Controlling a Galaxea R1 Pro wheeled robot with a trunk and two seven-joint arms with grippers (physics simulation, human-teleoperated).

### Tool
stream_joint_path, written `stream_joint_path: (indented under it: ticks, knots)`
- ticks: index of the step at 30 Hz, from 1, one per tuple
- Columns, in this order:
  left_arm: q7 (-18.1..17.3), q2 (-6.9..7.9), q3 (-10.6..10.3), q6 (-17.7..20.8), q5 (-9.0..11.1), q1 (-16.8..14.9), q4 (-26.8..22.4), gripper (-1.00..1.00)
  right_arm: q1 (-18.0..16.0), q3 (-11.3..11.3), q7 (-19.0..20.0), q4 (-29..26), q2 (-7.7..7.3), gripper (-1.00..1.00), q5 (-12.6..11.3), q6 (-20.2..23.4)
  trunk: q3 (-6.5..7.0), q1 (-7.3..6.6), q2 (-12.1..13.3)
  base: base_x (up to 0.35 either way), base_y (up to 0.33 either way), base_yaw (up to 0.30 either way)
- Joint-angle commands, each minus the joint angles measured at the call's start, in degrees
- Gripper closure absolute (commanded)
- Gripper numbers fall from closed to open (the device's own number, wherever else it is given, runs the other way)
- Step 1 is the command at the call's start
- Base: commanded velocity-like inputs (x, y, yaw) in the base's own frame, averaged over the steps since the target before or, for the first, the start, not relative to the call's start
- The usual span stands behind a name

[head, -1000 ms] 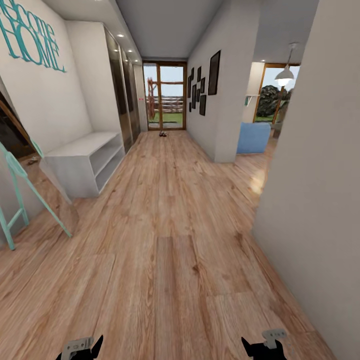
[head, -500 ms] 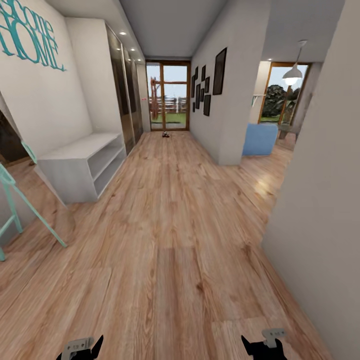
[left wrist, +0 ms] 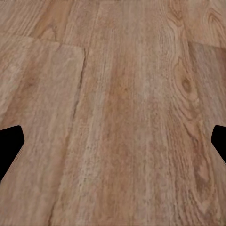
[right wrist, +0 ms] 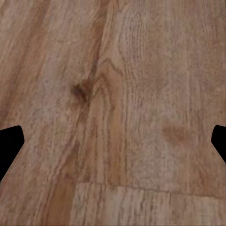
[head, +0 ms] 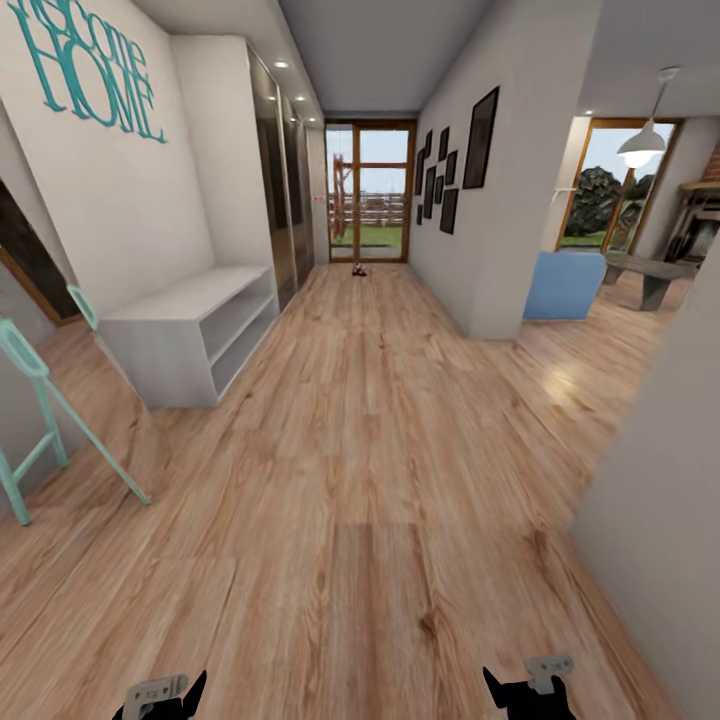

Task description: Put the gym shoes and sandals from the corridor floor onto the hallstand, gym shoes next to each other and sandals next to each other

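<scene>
Corridor ahead, my hands empty.
My left gripper (left wrist: 113, 141) and right gripper (right wrist: 113, 141) hang spread wide over grainy, knotty plank floor (head: 380, 480); tiny blurred shoes (head: 358, 269) lie far off by the glass door (head: 368, 190).

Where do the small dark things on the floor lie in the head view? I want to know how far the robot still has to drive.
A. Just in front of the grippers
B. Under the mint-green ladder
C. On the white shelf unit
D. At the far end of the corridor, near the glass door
D: the small dark things lie on the corridor floor just before the glass door, too small to identify.
</scene>
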Motion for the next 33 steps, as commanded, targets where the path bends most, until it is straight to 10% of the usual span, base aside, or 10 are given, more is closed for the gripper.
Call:
stream_joint_path:
  ticks: [1, 33]
  knots:
    - [-0.57, -0.02, 0.22, 0.03, 0.44, -0.05, 0.07, -1.0, -0.03, -0.45, 0.45, 0.07, 0.0, -1.0, 0.06, -0.13, -0.05, 0.02, -0.02, 0.337, 0.0, 0.035]
    - [-0.55, -0.02, 0.22, 0.03, 0.44, -0.05, 0.07, -1.0, -0.05, -0.46, 0.45, 0.18, -0.19, -1.0, 0.06, -0.12, -0.05, 0.02, -0.02, 0.337, 0.0, 0.004]
